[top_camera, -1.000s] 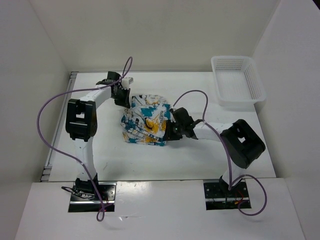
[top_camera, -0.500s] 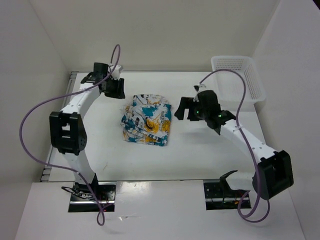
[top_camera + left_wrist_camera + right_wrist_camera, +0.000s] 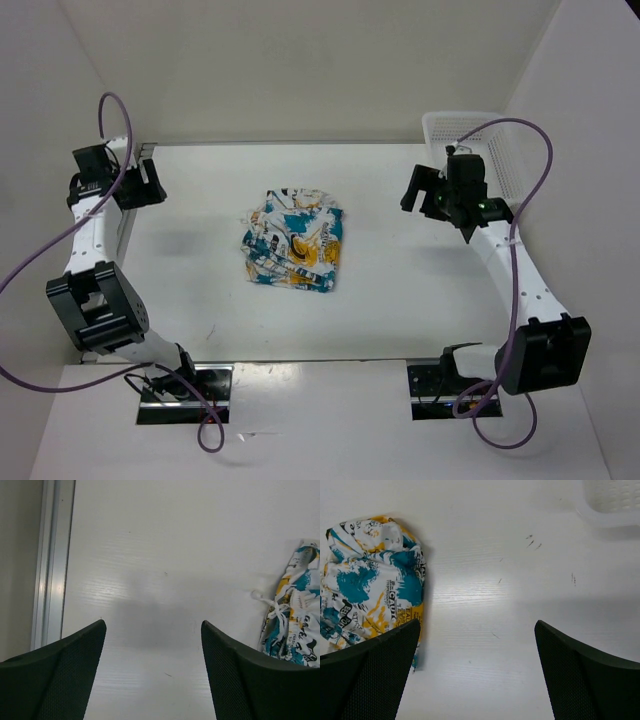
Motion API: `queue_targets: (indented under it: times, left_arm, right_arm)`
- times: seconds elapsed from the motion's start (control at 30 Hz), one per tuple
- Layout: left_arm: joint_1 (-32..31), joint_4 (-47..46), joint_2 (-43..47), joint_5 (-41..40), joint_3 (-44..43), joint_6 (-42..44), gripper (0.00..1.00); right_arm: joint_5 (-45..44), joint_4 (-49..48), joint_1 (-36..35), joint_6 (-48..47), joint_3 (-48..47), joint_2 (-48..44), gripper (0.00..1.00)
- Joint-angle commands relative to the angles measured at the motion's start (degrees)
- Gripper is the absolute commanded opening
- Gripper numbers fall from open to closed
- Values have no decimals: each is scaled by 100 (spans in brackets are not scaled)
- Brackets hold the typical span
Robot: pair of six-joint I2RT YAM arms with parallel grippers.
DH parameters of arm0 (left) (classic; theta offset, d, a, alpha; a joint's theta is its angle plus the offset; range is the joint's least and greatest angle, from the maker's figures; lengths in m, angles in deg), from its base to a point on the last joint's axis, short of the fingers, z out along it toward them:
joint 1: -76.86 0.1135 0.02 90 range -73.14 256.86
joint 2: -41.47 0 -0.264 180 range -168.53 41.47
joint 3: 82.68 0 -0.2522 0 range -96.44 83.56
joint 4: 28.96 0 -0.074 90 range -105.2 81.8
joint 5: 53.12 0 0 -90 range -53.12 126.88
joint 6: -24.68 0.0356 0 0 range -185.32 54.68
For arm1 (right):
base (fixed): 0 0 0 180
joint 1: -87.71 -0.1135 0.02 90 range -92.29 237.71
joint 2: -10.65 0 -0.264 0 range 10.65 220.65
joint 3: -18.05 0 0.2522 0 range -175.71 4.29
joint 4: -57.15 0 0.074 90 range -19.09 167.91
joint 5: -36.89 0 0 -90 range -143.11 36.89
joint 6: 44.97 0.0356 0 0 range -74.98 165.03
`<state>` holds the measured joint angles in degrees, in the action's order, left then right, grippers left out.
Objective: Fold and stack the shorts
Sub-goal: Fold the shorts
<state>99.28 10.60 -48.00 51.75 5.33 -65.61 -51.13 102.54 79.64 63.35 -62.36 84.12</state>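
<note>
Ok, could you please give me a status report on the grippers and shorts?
Left gripper open, empty, far left. Right gripper open, empty, near basket. Shorts folded mid-table, untouched. Nothing in the way.

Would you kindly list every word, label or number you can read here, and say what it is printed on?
"CAU": a partial fragment in black letters on the shorts, right wrist view; the reading is uncertain.
Other lettering in the shorts' print: too small and creased to read.
Basket, table and arms: no readable text.
</note>
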Motion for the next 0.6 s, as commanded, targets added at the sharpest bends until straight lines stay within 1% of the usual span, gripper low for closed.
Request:
queue_targets:
  times: [0.0, 0.17, 0.23, 0.57]
  left_arm:
    - [-44, -154, 342, -19, 228, 30, 84]
    - [9, -207, 544, -20, 493, 30, 87]
    - [9, -207, 606, -177, 494, 30, 87]
    - [9, -260, 791, -178, 608, 30, 89]
  right_arm:
    - [-127, 255, 87, -110, -33, -421, 100]
    - [-127, 255, 87, -110, 82, -632, 100]
    - [-127, 255, 87, -110, 135, -685, 100]
    - [-66, 202, 87, -163, 188, -860, 100]
